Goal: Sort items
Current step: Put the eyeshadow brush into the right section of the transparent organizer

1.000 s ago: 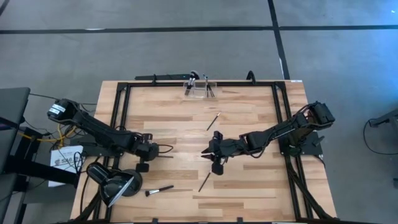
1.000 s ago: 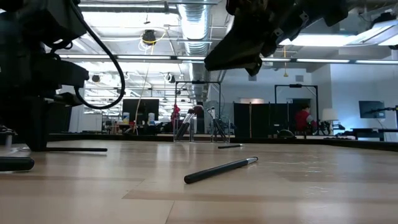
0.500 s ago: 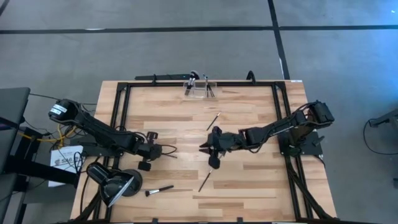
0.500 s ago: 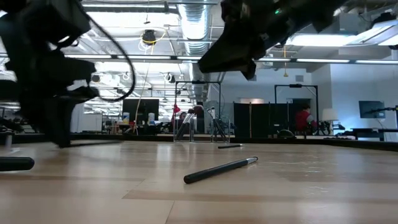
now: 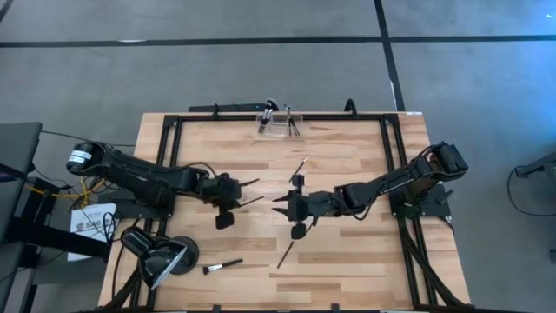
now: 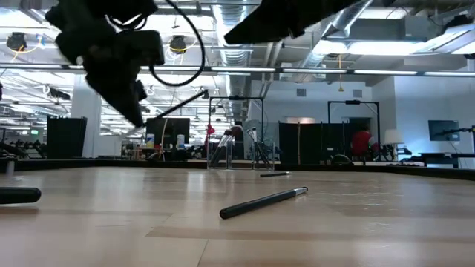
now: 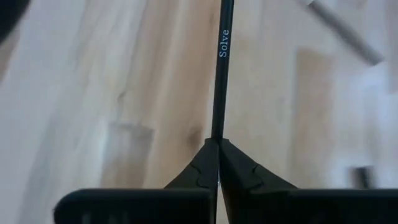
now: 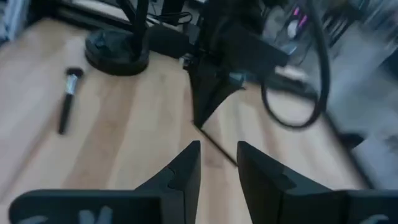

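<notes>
My left gripper [image 5: 236,193] hangs above the table's middle left, shut on a slim dark brush [image 7: 221,68] marked "Solve". In the low view this brush [image 6: 178,107] slants up, clear of the wood. My right gripper [image 5: 278,207] faces it from the right, open [image 8: 214,165], with nothing between its fingers. Loose brushes lie flat on the table: one [image 5: 298,169] far of centre, one [image 5: 286,252] near of centre [image 6: 263,202], and one with a bristle head [image 5: 223,266] by the lamp [image 8: 67,99]. My left gripper pinches the brush's handle near one end [image 7: 215,134] between its two fingertips. The fingers come slanting down from the table's left, and the handle slants up and forward at a steep angle to them. The brush is lifted clear of the table.
A clear holder [image 5: 278,122] with upright brushes stands at the far edge, centre. A black desk lamp [image 5: 161,256] sits at the near left corner. A black frame [image 5: 169,143] borders the wooden top. Two loose brushes lie between the arms and the near edge.
My left gripper has risen and gone toward the table's right, taking the brush up off the wood where it lay a second ago. My right gripper has risen a little and rolled about its own axis.
</notes>
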### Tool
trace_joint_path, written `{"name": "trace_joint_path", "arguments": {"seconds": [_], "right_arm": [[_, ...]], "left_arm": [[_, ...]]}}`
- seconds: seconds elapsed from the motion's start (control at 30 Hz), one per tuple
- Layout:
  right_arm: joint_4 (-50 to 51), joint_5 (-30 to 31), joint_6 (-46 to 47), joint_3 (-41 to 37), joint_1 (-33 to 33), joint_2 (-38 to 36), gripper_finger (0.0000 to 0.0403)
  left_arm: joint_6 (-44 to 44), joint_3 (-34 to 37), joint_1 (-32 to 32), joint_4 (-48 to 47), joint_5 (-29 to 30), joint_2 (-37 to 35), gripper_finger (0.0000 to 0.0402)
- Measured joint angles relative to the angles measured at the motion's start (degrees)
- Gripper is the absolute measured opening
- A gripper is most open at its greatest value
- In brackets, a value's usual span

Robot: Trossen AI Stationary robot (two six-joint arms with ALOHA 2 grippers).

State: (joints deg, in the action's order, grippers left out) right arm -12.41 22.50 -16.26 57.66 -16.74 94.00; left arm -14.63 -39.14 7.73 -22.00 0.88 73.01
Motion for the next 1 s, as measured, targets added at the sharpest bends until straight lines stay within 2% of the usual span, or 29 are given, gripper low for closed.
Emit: {"name": "trace_joint_path", "arguments": {"seconds": [0.2,0.3,0.4,0.53,0.6,0.8,1.0], "right_arm": [[0.46,4.78,-13.82,1.52,-1.67,2.09,0.0124],[0.16,6.46,-21.54,4.15,-1.74,6.39,0.0142],[1.96,11.26,-30.69,8.82,-1.76,12.37,0.0160],[3.46,21.85,-40.58,15.33,-2.23,19.83,0.0179],[3.39,24.64,-42.49,18.01,-2.37,22.32,0.0184],[3.33,25.03,-43.61,20.85,-2.35,25.81,0.0180],[2.50,24.66,-44.25,21.02,-2.35,26.04,0.0128]], "left_arm": [[-4.03,-1.64,-4.84,3.24,-11.17,-0.03,0.0005],[-5.79,-1.72,-7.13,3.85,-14.90,-0.04,0.0005],[-7.28,-1.72,-9.20,4.15,-17.94,-0.04,0.0005],[-8.97,-1.72,-10.84,4.56,-22.04,-0.07,0.0005],[-9.69,-1.72,-11.13,4.74,-22.36,-0.07,0.0005],[-11.03,-1.72,-11.11,6.32,-24.16,-0.07,0.0005],[-11.39,-1.72,-11.11,6.72,-24.73,-0.09,0.0005]]}}
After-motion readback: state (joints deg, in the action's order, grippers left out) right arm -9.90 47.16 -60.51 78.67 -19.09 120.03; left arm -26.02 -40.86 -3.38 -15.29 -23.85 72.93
